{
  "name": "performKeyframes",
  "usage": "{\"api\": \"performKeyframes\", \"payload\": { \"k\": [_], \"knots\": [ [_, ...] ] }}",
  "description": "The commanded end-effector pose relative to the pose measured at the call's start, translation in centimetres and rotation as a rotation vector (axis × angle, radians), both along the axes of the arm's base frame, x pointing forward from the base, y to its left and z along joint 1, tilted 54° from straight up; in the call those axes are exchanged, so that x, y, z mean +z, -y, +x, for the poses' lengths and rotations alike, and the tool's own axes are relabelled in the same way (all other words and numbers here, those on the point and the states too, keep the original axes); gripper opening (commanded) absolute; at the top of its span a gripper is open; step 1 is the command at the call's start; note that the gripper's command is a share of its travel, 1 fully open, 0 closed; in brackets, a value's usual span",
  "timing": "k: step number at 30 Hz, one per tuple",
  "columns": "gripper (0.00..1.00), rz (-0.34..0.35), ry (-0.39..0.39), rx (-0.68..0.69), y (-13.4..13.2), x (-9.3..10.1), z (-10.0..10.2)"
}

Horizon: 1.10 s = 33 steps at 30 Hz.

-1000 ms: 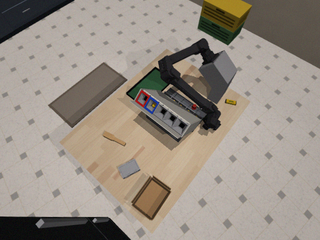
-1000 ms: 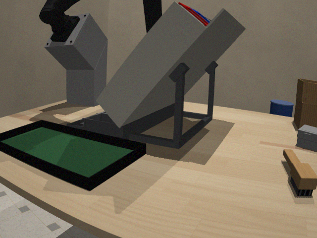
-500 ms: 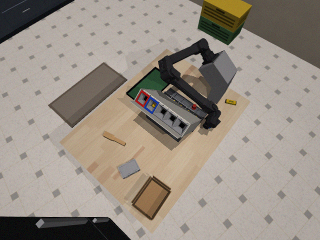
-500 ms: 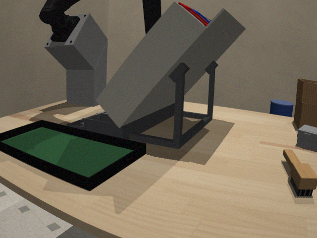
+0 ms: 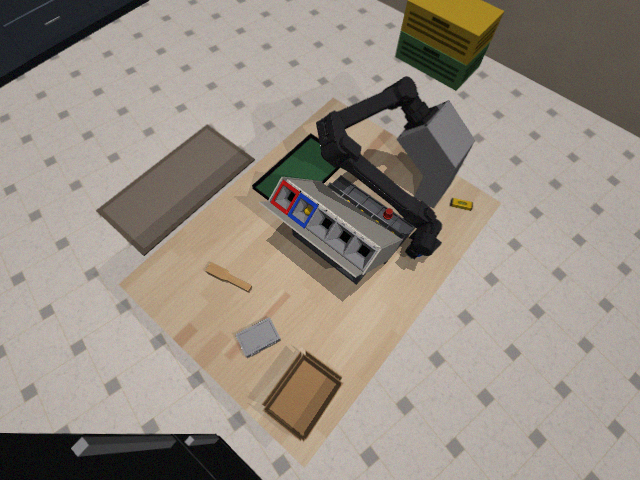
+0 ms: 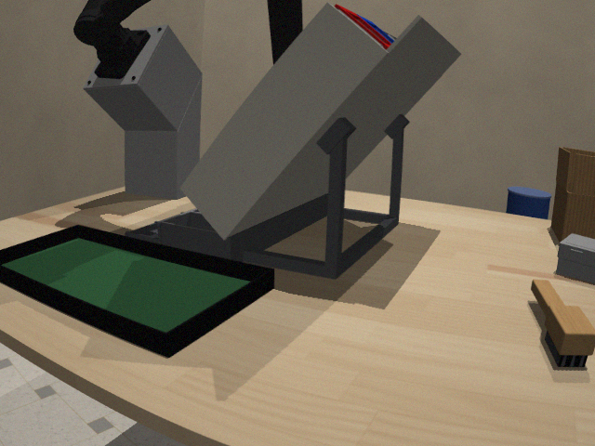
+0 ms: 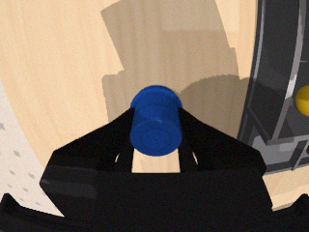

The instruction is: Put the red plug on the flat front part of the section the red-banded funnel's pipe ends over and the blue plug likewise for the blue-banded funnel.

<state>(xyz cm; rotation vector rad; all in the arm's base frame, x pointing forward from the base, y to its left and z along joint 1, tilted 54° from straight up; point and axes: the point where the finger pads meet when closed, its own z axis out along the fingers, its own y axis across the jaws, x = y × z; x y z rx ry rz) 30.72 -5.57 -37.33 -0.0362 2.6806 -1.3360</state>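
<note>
In the wrist view my gripper [image 7: 155, 115] is shut on the blue plug [image 7: 155, 121], low over the wooden table beside the end of the dark sectioned tray [image 7: 277, 97]. A yellow marble [image 7: 303, 101] lies in that tray. In the top view the gripper [image 5: 421, 250] is at the right end of the grey funnel cover [image 5: 330, 227]. The red plug [image 5: 387, 213] stands on the tray's front part. A yellow marble [image 5: 307, 210] sits in the blue-banded funnel [image 5: 302, 210], next to the red-banded funnel [image 5: 284, 198].
A green tray with a black rim [image 5: 299, 161] lies behind the funnels. The grey arm pedestal [image 5: 436, 149], a small yellow block [image 5: 461, 203], a wooden brush [image 5: 227, 276], a grey box [image 5: 257, 336] and a cardboard box [image 5: 302, 393] are on the table.
</note>
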Motion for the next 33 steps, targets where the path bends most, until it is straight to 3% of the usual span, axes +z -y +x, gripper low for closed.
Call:
{"api": "performKeyframes", "payload": {
  "k": [1,12,27,33],
  "knots": [
    [0.0,0.0,0.004,0.005,-0.2,0.1,0.1],
    [0.0,0.0,0.004,0.005,-0.2,0.1,0.1],
    [0.0,-0.019,-0.063,0.019,-9.6,7.0,-1.4],
    [0.0,-0.018,-0.061,0.018,-9.6,6.9,-1.3]
  ]
}}
